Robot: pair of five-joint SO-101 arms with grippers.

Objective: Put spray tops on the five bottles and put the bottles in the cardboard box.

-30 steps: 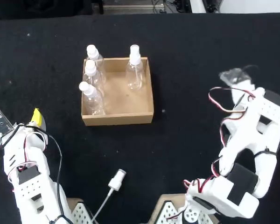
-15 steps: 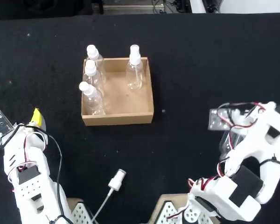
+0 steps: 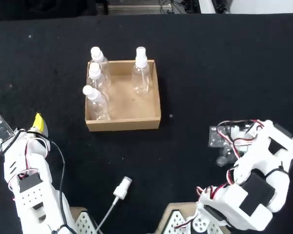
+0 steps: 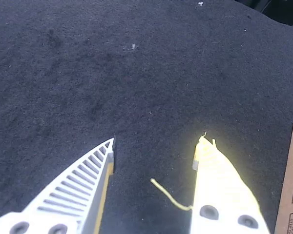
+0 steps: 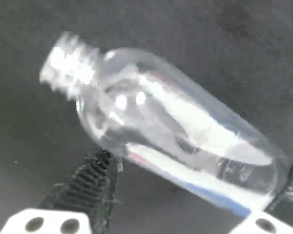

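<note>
Clear thin plastic makes up the uncapped bottle point(image 5: 171, 131), which looks empty and so probably light, with slick walls that would dent under a hard squeeze. The right gripper point(image 5: 200, 161) is open around it across the lower body, 1 finger under the shoulder and the other at the base. The threaded neck is left free. That is a sensible place to grip, since the wide body gives the most contact and the neck must stay open for a top. The pinch should be gentle, as the rounded wall could rotate or slip out. The bottle is at the near right of the black surface point(image 3: 210, 58), well apart from the cardboard box point(image 3: 123, 125) in the middle. The box holds 4 capped bottles point(image 3: 96, 102): 3 along its left wall, 1 at its far right. The last spray top point(image 3: 122, 187) lies loose near the front, between the arms, its tube trailing. The left gripper point(image 4: 157, 141) is partly open over bare surface at the near left, holding nothing.
</note>
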